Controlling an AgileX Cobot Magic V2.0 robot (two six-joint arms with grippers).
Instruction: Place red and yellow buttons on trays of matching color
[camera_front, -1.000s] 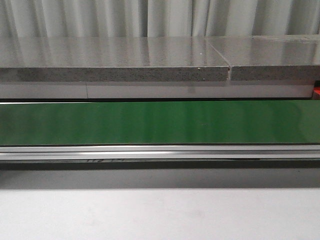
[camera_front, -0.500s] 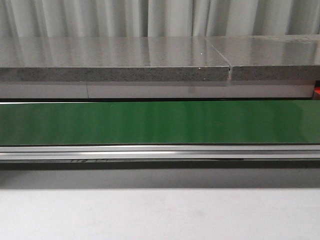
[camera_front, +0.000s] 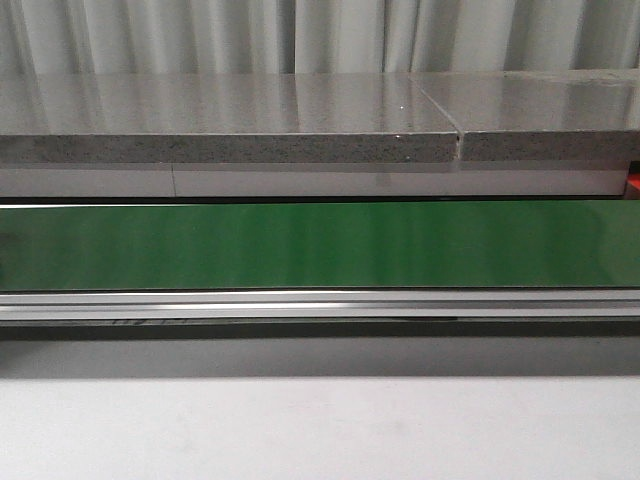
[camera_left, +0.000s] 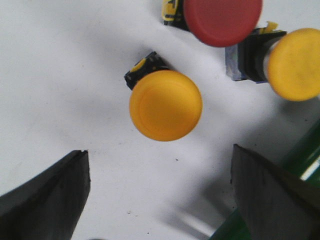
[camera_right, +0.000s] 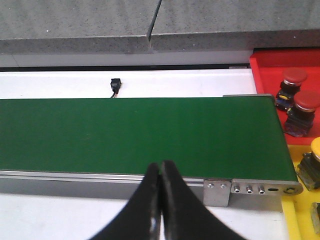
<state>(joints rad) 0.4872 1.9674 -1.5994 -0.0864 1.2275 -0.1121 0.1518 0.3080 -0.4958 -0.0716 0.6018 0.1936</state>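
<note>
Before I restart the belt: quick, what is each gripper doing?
Left gripper: open, empty, above a yellow button.
Right gripper: jaws closed, holding nothing, over the green belt.

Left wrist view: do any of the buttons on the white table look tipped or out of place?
No. The right-hand yellow mushroom button stands upright, grey body showing; the central yellow one and red one face upward.
</note>
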